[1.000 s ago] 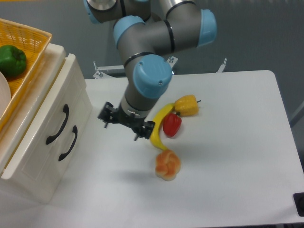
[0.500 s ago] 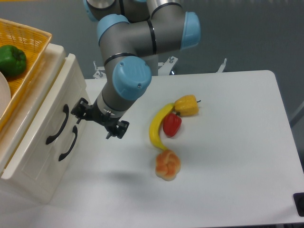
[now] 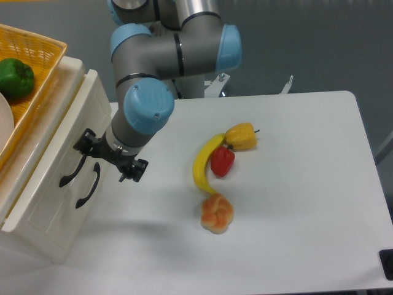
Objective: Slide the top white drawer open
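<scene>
Top drawer [image 3: 46, 157]: cream-white, at table's [image 3: 295, 209] left edge, front w/ curved black handle [image 3: 73, 163]; looks closed, flush w/ cabinet. Lower handle [image 3: 91, 184] just right of it.
Arm [image 3: 166, 55]: grey w/ blue caps, reaches down from top centre, bent toward drawer; wrist angled down-left.
Gripper [image 3: 109, 161]: black, right in front of drawer front, left finger [image 3: 86, 142] at upper end of handle, right finger [image 3: 135, 171] away from it. Fingers apart, holding nothing; contact w/ handle cannot tell.
Basket [image 3: 31, 74]: yellow, on top of cabinet, green pepper [image 3: 15, 77] inside.
Right of gripper, on table: banana [image 3: 204, 163], red pepper [image 3: 222, 161], yellow pepper [image 3: 242, 136], orange bun-like item [image 3: 216, 212].
No readable labels.
</scene>
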You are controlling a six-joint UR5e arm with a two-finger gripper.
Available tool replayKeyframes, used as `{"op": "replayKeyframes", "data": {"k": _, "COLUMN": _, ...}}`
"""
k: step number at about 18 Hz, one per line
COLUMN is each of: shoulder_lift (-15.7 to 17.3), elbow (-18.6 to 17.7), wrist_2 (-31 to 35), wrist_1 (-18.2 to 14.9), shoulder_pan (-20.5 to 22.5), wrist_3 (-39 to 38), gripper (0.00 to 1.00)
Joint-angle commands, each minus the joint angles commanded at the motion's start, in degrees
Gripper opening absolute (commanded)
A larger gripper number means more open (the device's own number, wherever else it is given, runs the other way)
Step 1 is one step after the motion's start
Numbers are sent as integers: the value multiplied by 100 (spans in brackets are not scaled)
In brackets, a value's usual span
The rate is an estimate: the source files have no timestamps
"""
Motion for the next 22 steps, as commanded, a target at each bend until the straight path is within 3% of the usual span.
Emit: {"op": "replayKeyframes", "data": {"k": 22, "shoulder_lift": -53, "elbow": -141, "wrist_2": 18, "wrist_1": 9, "shoulder_pan": -79, "wrist_3": -114, "gripper": 100}}
